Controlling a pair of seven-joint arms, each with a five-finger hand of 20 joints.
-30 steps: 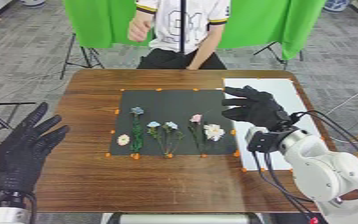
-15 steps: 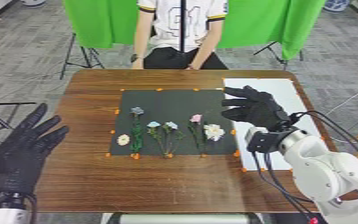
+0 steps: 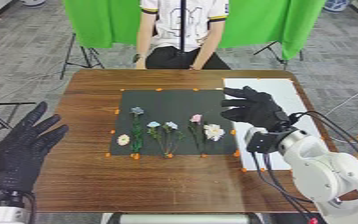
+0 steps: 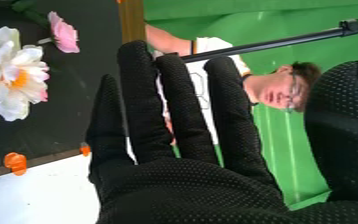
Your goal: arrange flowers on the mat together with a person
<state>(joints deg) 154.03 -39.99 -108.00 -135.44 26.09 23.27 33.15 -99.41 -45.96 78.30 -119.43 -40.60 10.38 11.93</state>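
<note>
In the head view my right hand [image 3: 257, 108] is open above the white sheet, beside the mat's right edge, holding nothing. My left hand [image 3: 20, 152] is open and empty off the table's left side. On the dark mat [image 3: 171, 110] lie a small pale bloom [image 3: 123, 140], a blue flower [image 3: 137, 110] with a green stem, two light blue flowers [image 3: 171, 125], a pink flower [image 3: 196, 118] and a white flower [image 3: 214, 132]. The right wrist view shows my right hand [image 4: 193, 185] with straight fingers, near the white flower [image 4: 14, 75] and the pink flower [image 4: 63, 33].
A white sheet [image 3: 278, 92] lies along the right of the brown table [image 3: 175, 185]. Orange markers line the edges of mat and sheet. At the far edge a thin dark pole rises in front of a person, and tripods stand on the floor.
The person's raised hand has come down to the table's far edge. My hands and the flowers look unmoved.
</note>
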